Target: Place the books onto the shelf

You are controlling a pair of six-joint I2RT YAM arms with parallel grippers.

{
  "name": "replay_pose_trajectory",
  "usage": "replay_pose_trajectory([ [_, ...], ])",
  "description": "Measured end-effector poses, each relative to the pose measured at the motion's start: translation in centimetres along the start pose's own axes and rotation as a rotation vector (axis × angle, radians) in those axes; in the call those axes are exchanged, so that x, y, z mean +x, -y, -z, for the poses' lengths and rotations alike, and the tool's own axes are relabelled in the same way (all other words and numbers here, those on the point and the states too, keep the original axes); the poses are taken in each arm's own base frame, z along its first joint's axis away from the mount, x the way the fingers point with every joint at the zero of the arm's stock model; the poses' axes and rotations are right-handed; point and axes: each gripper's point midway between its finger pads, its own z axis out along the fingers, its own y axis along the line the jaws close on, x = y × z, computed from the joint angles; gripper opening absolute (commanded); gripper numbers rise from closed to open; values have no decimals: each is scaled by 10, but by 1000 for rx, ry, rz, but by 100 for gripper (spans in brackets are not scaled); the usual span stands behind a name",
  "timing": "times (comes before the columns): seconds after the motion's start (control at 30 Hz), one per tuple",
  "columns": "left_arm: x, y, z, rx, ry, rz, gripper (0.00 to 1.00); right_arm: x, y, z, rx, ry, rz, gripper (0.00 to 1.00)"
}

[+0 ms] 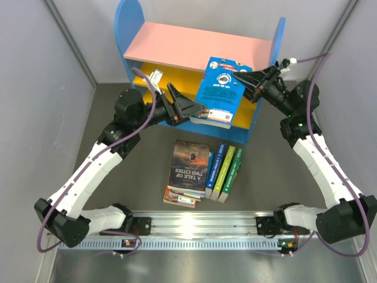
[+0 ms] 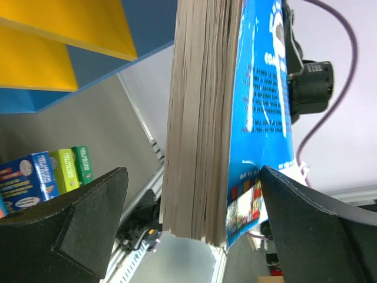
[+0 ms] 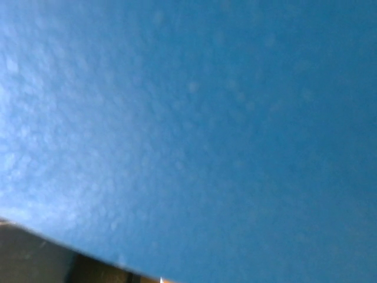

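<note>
- While the right gripper [image 1: 248, 82] is clamped narrowly on one edge of a blue book [image 1: 219, 93], that paperback hangs in the air in front of the shelf [image 1: 194, 44]. Its glossy cover carries white print.
- From the right wrist, only a smooth, faintly mottled blue surface fills the view, and that gripper's fingers do not show there.
- The left gripper [image 2: 193, 194] stands wide, with one black, wedge-shaped finger [image 2: 76, 230] on each side of the same book's lower end.
- The rough, greyish block of page edges sits between them. One finger is clear of the pages, and the other is just beside the cover; I cannot tell whether it touches.
- The shelf has two flat blue side panels, the one beyond the left gripper rounded on top. It also has one pink top board and two yellow boards [image 2: 88, 26].
- Below both grippers, on the grey table [image 1: 141, 177], a dark book [image 1: 191, 160] titled "A Tale of Two Cities" tops a pile of at least three.
- Just beside the pile, three thin books [image 1: 227, 168] show narrow spines: blue, yellow-green and green.
</note>
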Motion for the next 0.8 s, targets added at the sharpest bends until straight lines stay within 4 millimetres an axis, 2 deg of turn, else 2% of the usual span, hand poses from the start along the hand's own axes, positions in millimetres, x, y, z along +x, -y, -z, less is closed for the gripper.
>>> replay_pose_trajectory([
  [0.23, -1, 11, -6, 121, 26, 110, 91, -9, -7, -4, -49, 33, -26, 0],
  [0.37, -5, 22, -10, 188, 19, 154, 79, -11, -6, -3, -77, 48, -38, 0],
  [0.47, -7, 27, -13, 211, 12, 171, 61, -12, -4, -2, -85, 57, -45, 0],
  [0.5, -9, 29, -14, 215, 11, 176, 51, -12, -2, -2, -85, 59, -48, 0],
  [0.53, -10, 32, -15, 218, 11, 177, 35, -13, 0, -2, -81, 62, -52, 0],
  [0.6, -15, 42, -14, 223, 11, 166, 18, -13, 3, -1, -76, 68, -53, 0],
  [0.63, -18, 49, -12, 223, 12, 150, 3, -14, 2, 0, -78, 73, -48, 0],
  [0.67, -21, 54, -12, 217, 12, 141, 0, -14, 1, 0, -80, 77, -46, 0],
  [0.7, -23, 59, -11, 203, 8, 130, 0, -16, 0, 2, -81, 87, -49, 5],
  [0.73, -25, 64, -12, 194, 2, 116, 0, -17, -1, 3, -80, 93, -51, 14],
  [0.77, -26, 69, -13, 181, -7, 100, 0, -18, -3, 5, -80, 98, -50, 43],
  [0.8, -28, 72, -15, 172, -14, 89, 0, -20, -5, 8, -79, 105, -50, 60],
])
